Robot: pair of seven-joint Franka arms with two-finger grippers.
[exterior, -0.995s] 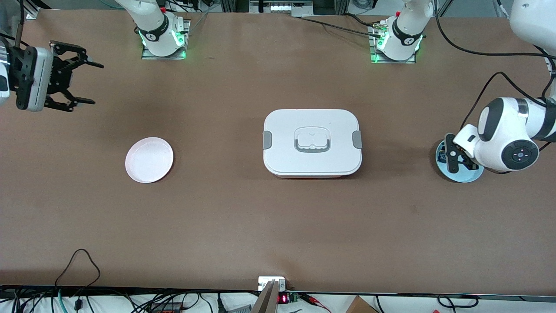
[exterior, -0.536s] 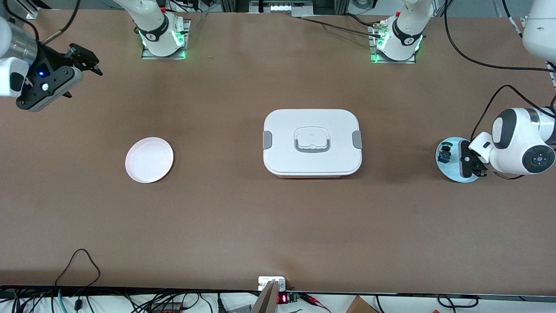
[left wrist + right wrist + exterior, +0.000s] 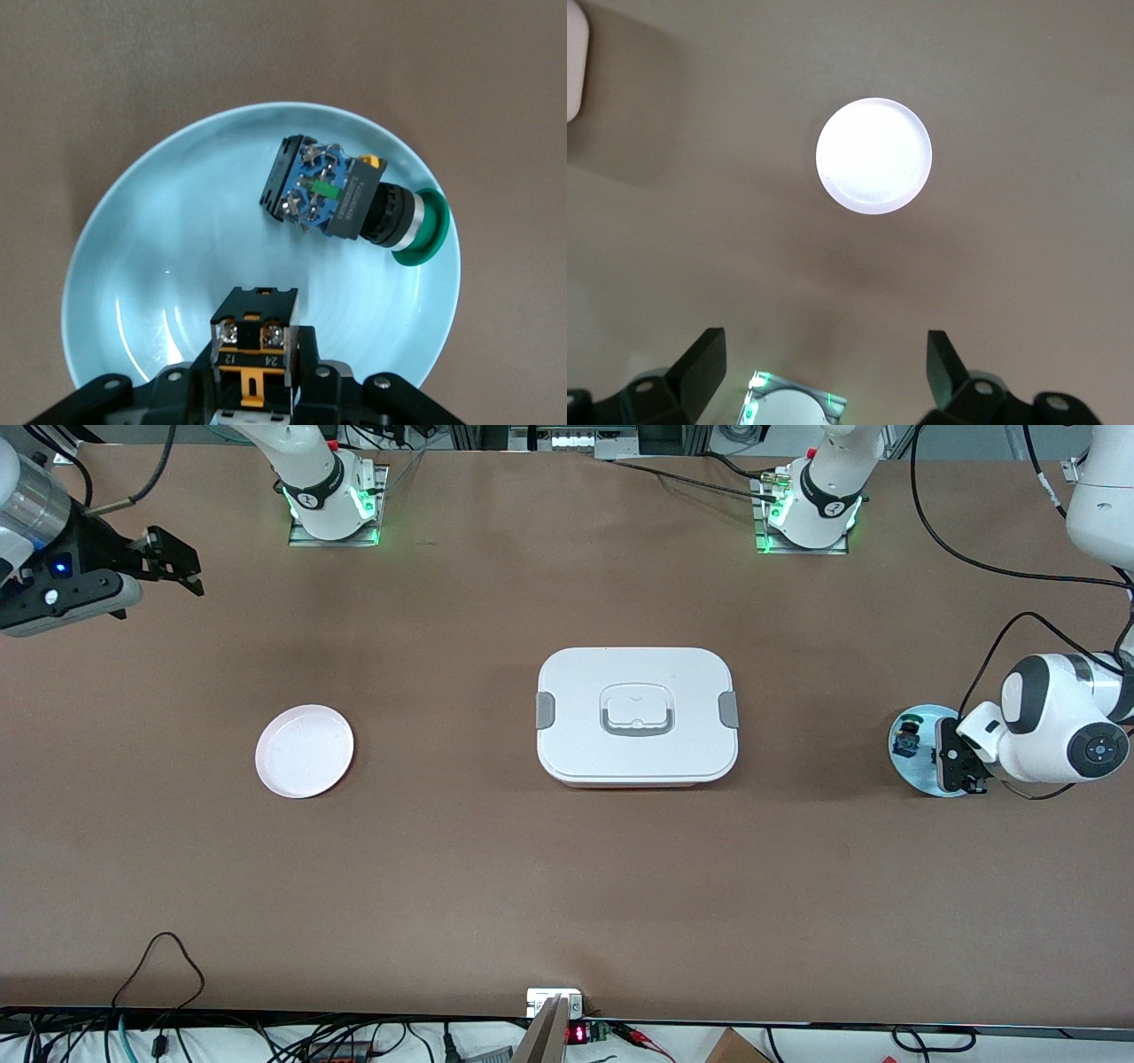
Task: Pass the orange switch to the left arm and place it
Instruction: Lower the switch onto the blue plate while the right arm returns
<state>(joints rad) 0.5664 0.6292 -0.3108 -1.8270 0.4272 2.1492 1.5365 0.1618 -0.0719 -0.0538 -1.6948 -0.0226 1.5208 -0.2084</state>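
Observation:
The orange switch (image 3: 255, 343), black with an orange band, sits clamped between the fingers of my left gripper (image 3: 257, 354), which is shut on it. In the front view this left gripper (image 3: 953, 765) hangs over the light blue plate (image 3: 912, 772) at the left arm's end of the table. The white box (image 3: 636, 713) stands mid-table, lid on. My right gripper (image 3: 174, 567) is up in the air over the right arm's end of the table, open with nothing between its fingers (image 3: 702, 359).
A second switch with a green top (image 3: 354, 199) lies on its side in the blue plate (image 3: 168, 257). A pale pink plate (image 3: 304, 750) sits on the table toward the right arm's end and also appears as the pink plate (image 3: 873, 155) under the right wrist.
My left gripper has shifted across the blue plate with the orange switch, uncovering the green-topped switch. My right gripper has turned and moved slightly toward the right arm's end of the table.

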